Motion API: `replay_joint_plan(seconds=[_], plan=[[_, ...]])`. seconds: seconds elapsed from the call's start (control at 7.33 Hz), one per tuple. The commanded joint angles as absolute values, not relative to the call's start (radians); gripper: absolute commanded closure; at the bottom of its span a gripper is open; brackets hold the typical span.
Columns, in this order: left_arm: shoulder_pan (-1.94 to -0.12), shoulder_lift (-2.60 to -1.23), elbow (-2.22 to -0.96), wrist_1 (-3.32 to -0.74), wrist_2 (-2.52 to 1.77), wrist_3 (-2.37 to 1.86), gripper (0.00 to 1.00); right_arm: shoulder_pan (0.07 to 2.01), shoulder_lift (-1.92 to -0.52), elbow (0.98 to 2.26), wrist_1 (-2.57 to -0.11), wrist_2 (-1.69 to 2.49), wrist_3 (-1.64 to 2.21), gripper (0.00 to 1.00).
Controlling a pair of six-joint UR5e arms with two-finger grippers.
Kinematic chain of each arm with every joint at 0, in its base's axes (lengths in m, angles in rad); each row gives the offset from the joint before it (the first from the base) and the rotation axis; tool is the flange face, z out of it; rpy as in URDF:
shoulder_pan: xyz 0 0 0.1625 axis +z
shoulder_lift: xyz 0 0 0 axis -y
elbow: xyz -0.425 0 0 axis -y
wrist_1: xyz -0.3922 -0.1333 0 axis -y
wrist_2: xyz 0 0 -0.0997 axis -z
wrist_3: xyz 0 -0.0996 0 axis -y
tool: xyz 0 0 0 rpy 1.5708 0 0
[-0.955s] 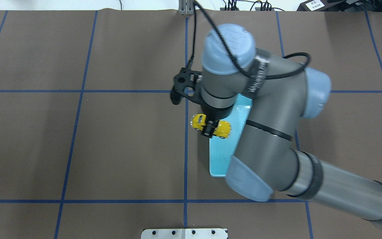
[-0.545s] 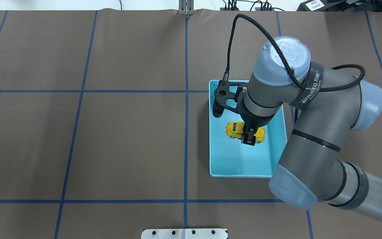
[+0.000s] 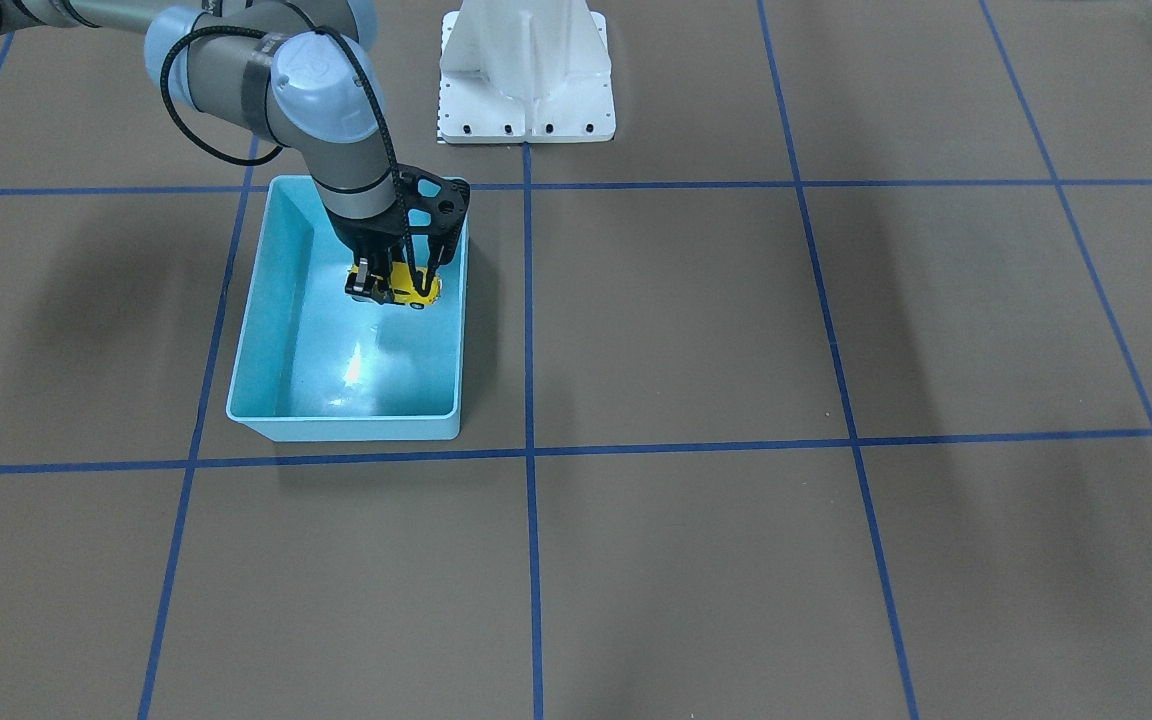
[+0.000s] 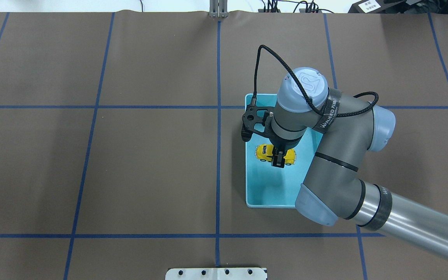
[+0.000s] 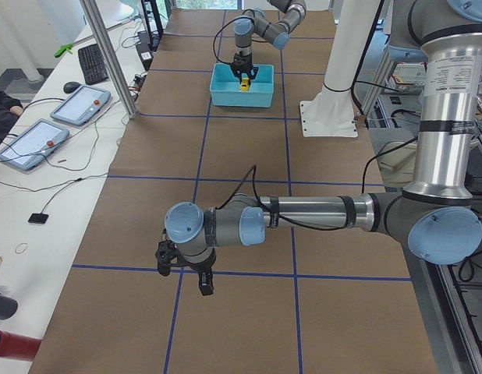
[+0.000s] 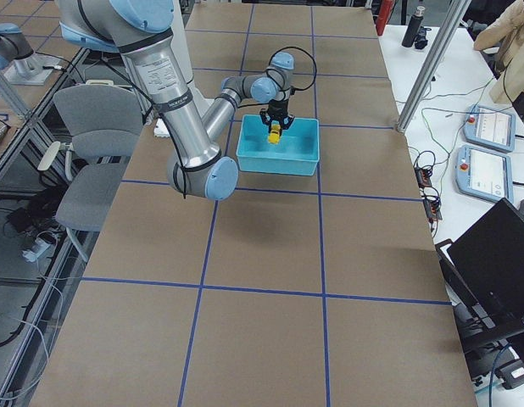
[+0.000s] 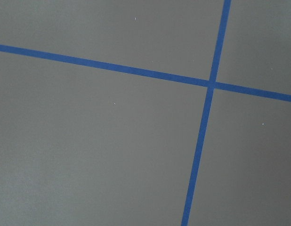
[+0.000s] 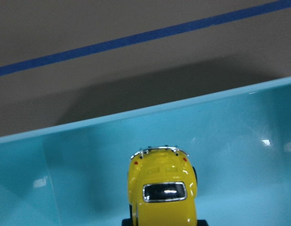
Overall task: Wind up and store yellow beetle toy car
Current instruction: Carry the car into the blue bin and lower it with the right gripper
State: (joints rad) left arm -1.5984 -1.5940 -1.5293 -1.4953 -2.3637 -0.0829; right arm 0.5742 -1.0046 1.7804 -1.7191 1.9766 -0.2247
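One yellow beetle toy car (image 4: 263, 152) is clamped by the right hand (image 4: 278, 154) inside the blue bin (image 4: 263, 190).

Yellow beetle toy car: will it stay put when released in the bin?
Probably not: the yellow beetle toy car has wheels, so it may roll once the right gripper opens. Walls of the light blue bin should stop it. The car's glossy shell looks rigid, perhaps slippery.
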Motion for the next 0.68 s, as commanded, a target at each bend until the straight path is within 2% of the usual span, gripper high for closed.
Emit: replay_joint_plan(seconds=[0.0,0.14,0.27,0.41,0.55], plan=[[-1.598,-1.595,-1.531,-1.496,-2.365,-0.083,0.00,0.572,-1.018,1.764,-1.706,1.976,-0.224,1.00],[-1.598,-1.595,-1.531,-1.494,-2.367,-0.084,0.00,0.572,-1.017,1.744,-1.704,1.976,-0.222,1.00],[-1.598,-1.595,-1.531,-1.496,-2.367,-0.084,0.00,0.574,-1.019,1.746,-1.701,1.976,-0.222,0.94],[-1.598,-1.595,-1.531,-1.494,-2.367,-0.084,0.00,0.575,-1.020,1.746,-1.700,1.976,-0.221,0.77],[-1.598,-1.595,-1.531,-1.496,-2.367,-0.084,0.00,0.575,-1.020,1.746,-1.701,1.976,-0.219,0.13]])
